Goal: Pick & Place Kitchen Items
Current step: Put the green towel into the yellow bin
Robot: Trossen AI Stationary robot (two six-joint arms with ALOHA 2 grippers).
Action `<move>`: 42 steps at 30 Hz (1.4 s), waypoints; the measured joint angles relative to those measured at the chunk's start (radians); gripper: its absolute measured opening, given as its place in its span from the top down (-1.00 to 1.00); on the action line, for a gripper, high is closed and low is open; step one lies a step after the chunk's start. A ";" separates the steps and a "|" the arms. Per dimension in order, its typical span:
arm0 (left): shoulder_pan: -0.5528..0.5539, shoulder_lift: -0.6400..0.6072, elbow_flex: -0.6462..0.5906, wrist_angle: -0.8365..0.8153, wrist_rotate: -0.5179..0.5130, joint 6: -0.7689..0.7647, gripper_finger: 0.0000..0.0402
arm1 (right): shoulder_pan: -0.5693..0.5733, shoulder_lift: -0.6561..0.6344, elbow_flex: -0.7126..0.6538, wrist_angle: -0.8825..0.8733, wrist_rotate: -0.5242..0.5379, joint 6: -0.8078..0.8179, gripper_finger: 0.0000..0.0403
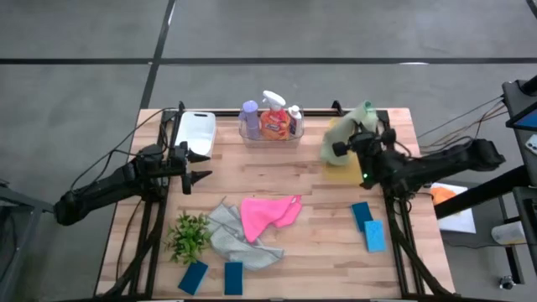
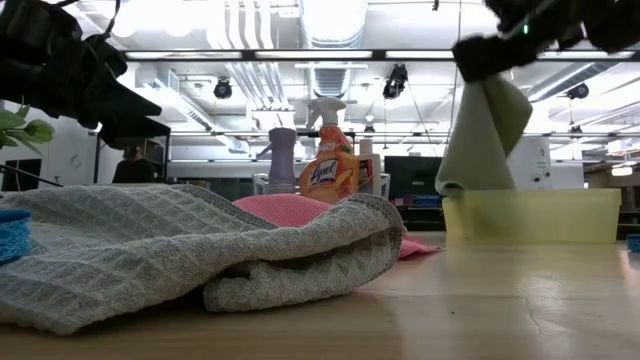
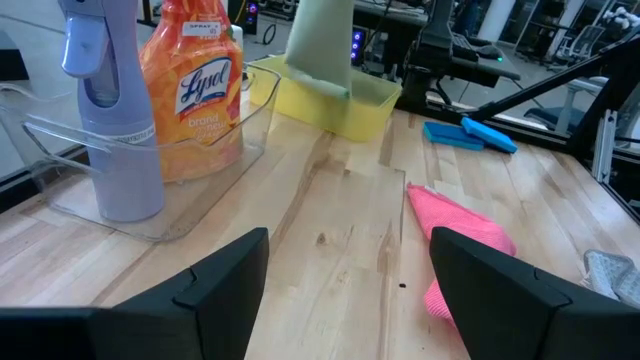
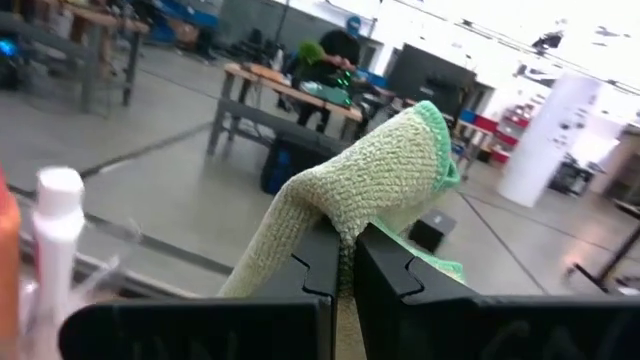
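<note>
My right gripper [image 1: 342, 148] is shut on the green cloth [image 2: 484, 130], which hangs over the yellow tray [image 2: 535, 215] at the table's far right. A purple bottle [image 3: 108, 110], an orange spray bottle [image 3: 198, 95] and a small white bottle [image 1: 294, 115] stand in a clear tray [image 1: 270, 134] at the far middle. The pink cloth [image 1: 270, 214] and grey cloth [image 1: 237, 239] lie mid-table. Two blue sponges [image 1: 367, 225] lie at the right and two [image 1: 212, 277] at the near left. My left gripper [image 3: 350, 290] waits open at the left, pointing toward the clear tray. My right gripper pinches a bunched fold of the green cloth [image 4: 350, 225] between its two fingers, which point about level toward the table's far side. The cloth humps over the fingertips and hangs slack below them. Its lower end [image 2: 455, 185] reaches the yellow tray's rim; whether it touches, I cannot tell.
A white tray [image 1: 195, 132] stands at the far left beside my left gripper [image 1: 199, 165]. A small green plant [image 1: 189, 236] sits near the left sponges. Bare wood lies between the clear tray and the cloths.
</note>
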 joint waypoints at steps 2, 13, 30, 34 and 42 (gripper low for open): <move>0.000 0.000 0.000 0.000 0.000 0.000 -0.43 | 0.002 0.027 -0.036 0.001 0.005 0.059 0.91; 0.000 0.000 0.000 0.000 0.000 0.000 -0.43 | 0.023 0.202 -0.162 -0.016 -0.390 0.418 0.91; 0.000 0.000 0.000 0.000 0.000 -0.018 -0.43 | -0.028 0.311 -0.163 -0.487 -0.595 0.971 0.91; 0.000 0.000 0.000 0.000 0.000 -0.018 -0.43 | -0.028 0.311 -0.163 -0.488 -0.596 0.971 0.91; 0.000 0.000 0.000 -0.006 0.000 -0.019 -0.43 | -0.027 0.263 -0.163 -0.490 -0.600 0.986 0.89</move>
